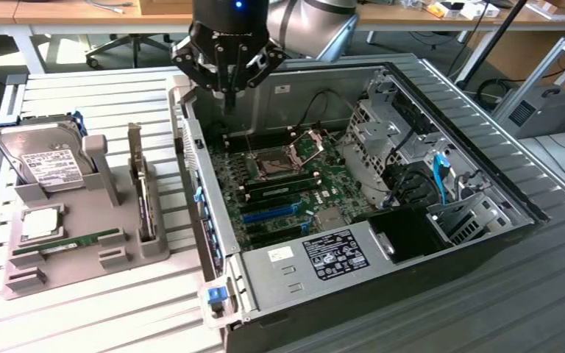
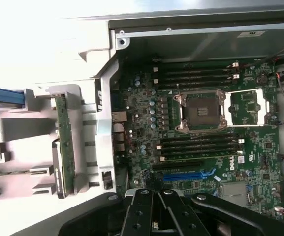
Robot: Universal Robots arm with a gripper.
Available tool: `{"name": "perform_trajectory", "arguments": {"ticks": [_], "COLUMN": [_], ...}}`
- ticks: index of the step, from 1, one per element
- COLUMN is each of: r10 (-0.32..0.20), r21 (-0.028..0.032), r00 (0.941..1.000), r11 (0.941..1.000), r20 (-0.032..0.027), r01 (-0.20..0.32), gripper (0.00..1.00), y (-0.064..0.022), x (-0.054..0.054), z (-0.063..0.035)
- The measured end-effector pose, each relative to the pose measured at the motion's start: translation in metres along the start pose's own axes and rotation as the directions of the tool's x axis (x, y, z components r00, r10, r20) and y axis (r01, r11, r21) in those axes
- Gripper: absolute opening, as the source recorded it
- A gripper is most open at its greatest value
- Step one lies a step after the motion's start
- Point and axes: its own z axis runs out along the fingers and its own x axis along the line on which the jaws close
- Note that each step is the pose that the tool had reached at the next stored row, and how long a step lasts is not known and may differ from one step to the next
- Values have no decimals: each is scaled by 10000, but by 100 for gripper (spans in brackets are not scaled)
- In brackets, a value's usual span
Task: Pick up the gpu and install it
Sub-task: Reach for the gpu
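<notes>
- Presently, gripper [image 1: 229,90]: fingers pressed together, holding nothing, poised over the open computer case [image 1: 322,92] near its rear wall.
- gpu [image 1: 141,191]: stands on edge in a slot of the grey holder tray [image 1: 76,272], just beside the case and well apart from the gripper.
- Handling, judged: light, stiff, thin. The components look fragile, so the bare upper edge seems the best place to grasp.
- Surface: white slatted table [image 1: 96,95], level.
- Room: desks and an office chair [image 1: 126,48] behind.
</notes>
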Motion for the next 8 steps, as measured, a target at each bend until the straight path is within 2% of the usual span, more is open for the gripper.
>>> {"name": "perform_trajectory", "arguments": {"ticks": [5,8], "r10": [0,0], "r21": [1,2], "r00": [10000,10000], "r11": [10000,10000], "r20": [0,0], "r01": [0,0], "gripper": [11,11], "y": [-13,-27], "x": [181,379], "z": [-6,-12]}}
